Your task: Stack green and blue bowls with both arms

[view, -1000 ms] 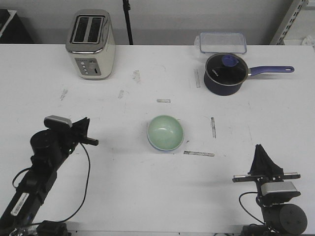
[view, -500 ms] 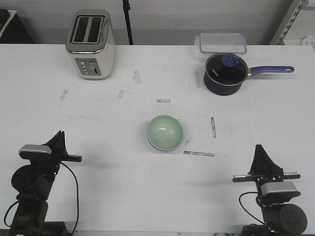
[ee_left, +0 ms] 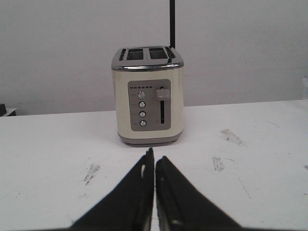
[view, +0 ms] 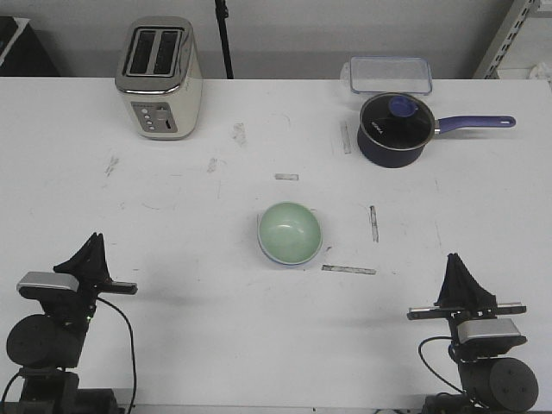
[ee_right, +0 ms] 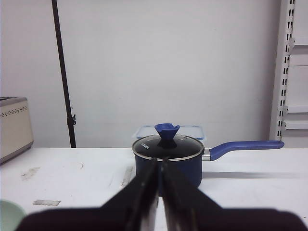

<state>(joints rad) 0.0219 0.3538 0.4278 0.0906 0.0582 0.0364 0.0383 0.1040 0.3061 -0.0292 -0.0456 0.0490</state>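
Note:
The pale mint green bowl (view: 291,231) sits upright at the table's middle. A thin periwinkle edge of the blue bowl (view: 274,261) shows under its near rim, so the green bowl rests inside it. The green rim also shows in the right wrist view (ee_right: 8,214). My left gripper (view: 93,238) is at the near left, well away from the bowls, shut and empty (ee_left: 154,157). My right gripper (view: 454,259) is at the near right, shut and empty (ee_right: 159,163).
A cream toaster (view: 159,78) stands at the far left, straight ahead of the left gripper (ee_left: 148,95). A dark navy saucepan (view: 395,129) with a purple handle and a clear lidded box (view: 389,74) stand at the far right. Tape strips (view: 348,269) lie near the bowls.
My left arm has drawn back from beside the bowls to the near left edge and turned to face the toaster. The right arm and the bowls have not moved.

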